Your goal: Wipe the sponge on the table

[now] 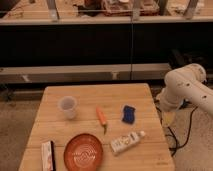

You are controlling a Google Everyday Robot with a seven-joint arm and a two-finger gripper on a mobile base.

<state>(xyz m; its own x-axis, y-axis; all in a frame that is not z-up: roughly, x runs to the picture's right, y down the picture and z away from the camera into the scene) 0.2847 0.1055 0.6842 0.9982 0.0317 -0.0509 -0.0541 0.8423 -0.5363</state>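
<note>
The dark-blue sponge [128,114] lies on the right half of the light wooden table [90,95], free of any grip. My white arm [184,84] is folded beside the table's right edge. Its pale lower end, which I take for the gripper [168,118], hangs just off that edge. It sits to the right of the sponge and slightly nearer, and touches nothing on the table.
A clear plastic cup [68,107] stands at the left, a carrot [102,118] in the middle, and a white bottle [126,142] lies near the front. An orange plate [83,152] and a small box [48,155] sit at the front left. A long dark counter [75,47] runs behind.
</note>
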